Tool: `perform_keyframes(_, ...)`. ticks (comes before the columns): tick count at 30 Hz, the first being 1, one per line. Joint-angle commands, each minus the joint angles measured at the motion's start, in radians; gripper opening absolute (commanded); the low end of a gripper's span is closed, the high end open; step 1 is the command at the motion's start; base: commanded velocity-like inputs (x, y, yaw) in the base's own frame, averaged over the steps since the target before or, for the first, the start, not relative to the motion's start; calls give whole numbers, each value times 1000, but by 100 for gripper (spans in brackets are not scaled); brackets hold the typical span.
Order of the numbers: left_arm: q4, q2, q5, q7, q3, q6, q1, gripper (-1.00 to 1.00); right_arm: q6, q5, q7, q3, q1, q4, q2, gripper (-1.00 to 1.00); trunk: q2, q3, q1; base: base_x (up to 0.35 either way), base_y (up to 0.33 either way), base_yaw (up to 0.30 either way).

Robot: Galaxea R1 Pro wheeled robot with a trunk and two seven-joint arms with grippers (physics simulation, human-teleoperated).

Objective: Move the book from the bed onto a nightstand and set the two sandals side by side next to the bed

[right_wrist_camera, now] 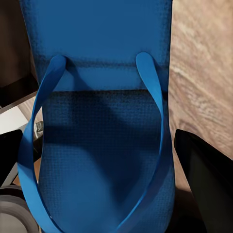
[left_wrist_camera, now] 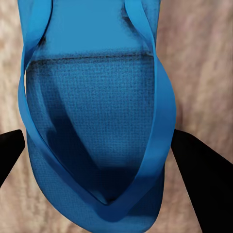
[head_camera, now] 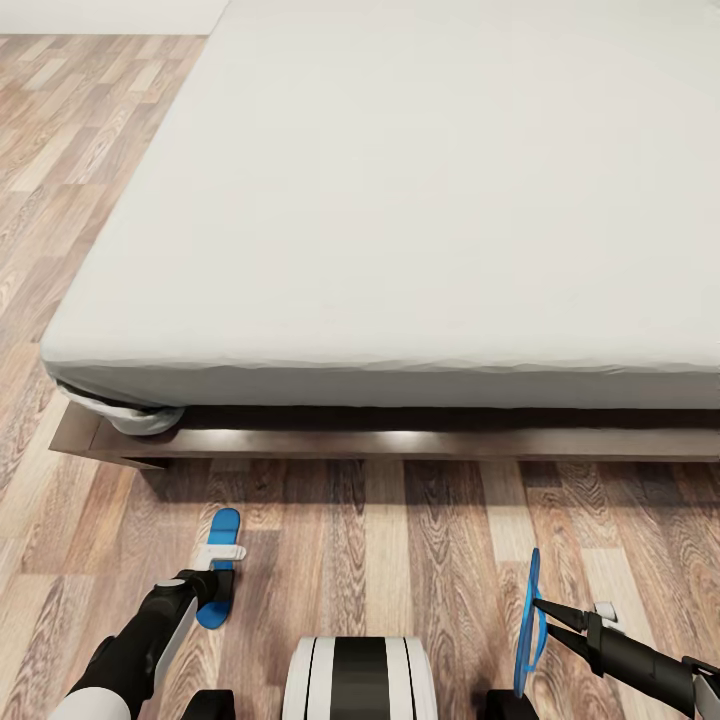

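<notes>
Left sandal (head_camera: 218,570): flat on floor (head_camera: 400,560), heel towards bed (head_camera: 400,230), left gripper (head_camera: 212,588) straddling it, grip unclear. Right sandal (head_camera: 529,625): on edge, pinched by right gripper (head_camera: 540,610); well apart.

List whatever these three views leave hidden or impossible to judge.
- Left sandal: in the head view the left gripper covers its middle, so contact with the sole can't be judged.
- Right sandal: seen edge-on in the head view; the right wrist view crops heel and toe.
- Right gripper: how firmly it pinches is unclear.
- Bed: its far end is cut off by the head view's top edge.
</notes>
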Motion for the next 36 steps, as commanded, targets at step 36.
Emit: perform_keyframes(36, -2, 0, -6, -5, 2, 85, 0, -100, 9, -2, 3, -1, 0, 0, 1, -100, -2, -31, 3, 0, 0, 0)
